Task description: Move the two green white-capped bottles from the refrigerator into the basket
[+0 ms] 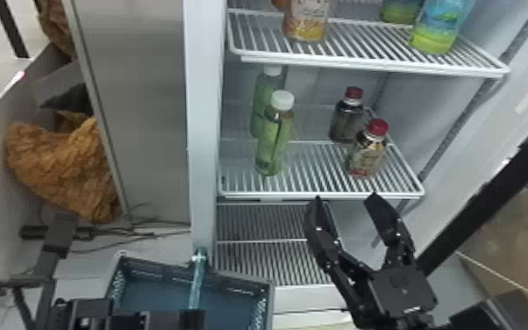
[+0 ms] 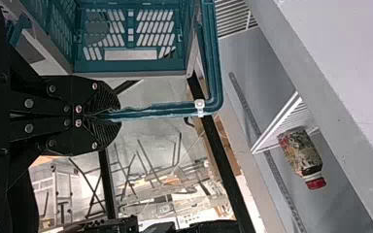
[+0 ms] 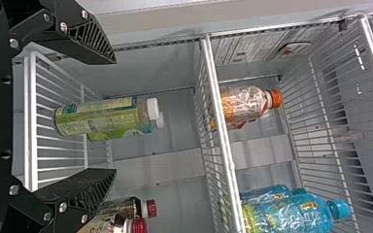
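Two green white-capped bottles stand upright on the refrigerator's middle shelf, the front bottle partly covering the rear bottle. My right gripper is open below and to the right of them, near the shelf's front edge. In the right wrist view, the near green bottle lies between and beyond the spread fingers of the right gripper. At the bottom, my left gripper holds the handle of the blue basket. The left wrist view has the left gripper closed on the teal handle, beside the basket.
Two red-capped bottles stand right of the green ones on the same shelf. Above them, the upper shelf carries an orange-labelled bottle and blue bottles. The refrigerator's left wall edge rises behind the basket.
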You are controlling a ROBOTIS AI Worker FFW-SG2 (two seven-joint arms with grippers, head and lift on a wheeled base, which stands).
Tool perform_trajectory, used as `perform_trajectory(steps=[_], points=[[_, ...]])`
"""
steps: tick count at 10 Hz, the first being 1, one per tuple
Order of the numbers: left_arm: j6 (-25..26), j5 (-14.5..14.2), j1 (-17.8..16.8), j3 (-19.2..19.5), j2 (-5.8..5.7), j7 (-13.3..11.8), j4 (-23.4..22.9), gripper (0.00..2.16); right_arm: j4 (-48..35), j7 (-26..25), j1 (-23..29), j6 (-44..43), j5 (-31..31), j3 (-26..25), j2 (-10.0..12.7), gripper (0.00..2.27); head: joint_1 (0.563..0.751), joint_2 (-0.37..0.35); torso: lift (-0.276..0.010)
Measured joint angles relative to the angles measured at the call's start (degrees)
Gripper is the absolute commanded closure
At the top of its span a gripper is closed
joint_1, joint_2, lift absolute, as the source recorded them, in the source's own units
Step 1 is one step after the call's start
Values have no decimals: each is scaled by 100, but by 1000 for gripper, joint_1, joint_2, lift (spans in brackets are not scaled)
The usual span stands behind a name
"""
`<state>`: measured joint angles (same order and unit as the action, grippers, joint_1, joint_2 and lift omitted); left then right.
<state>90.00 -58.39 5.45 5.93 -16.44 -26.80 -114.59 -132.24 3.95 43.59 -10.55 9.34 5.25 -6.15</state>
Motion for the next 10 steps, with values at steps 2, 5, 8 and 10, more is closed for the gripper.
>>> perform_trajectory(steps=[2,5,8,10], points=[[0,0,-10,-9,-5,0,0,1181,3,0,-6,12,-8,0,-3,265,695,-186,-263],[0,11,-24,-19,-8,0,0,1181,12,0,-13,61,-9,3,-8,263,695,-184,-263],[0,15,-36,-22,-19,0,1,1181,130,0,-132,208,-8,7,-8,245,695,-179,-263],[0,9,-39,-21,-25,0,0,1181,372,9,-429,414,-25,42,-23,168,695,-169,-263]])
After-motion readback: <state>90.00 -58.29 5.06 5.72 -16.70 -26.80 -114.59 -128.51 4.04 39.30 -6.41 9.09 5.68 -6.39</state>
